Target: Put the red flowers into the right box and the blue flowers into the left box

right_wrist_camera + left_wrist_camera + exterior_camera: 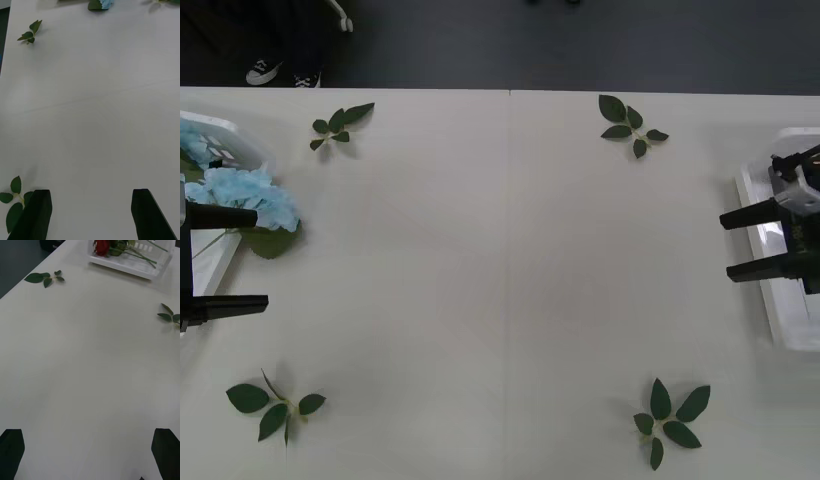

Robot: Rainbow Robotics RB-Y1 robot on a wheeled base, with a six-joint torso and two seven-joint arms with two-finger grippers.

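The blue flowers [242, 195] lie piled in the left box [230, 133] at the table's far left, one cluster with a dark leaf hanging over its rim; their edge shows too in the right wrist view [107, 3]. My left gripper [225, 260] hovers open and empty just beside them, over that box's inner edge. The red flowers [102, 246] lie with their green stems in the right box [131, 262]. At the far right my right gripper [745, 242] stands open and empty over the right box [790, 335]. Both grippers' black fingers are wide apart [35, 213] [165, 450].
Flowerless green leaf sprigs lie on the white table near its corners: back left [340, 125], back right [630, 125], front left [275, 405], front right [670, 420]. A dark floor runs beyond the table's far edge.
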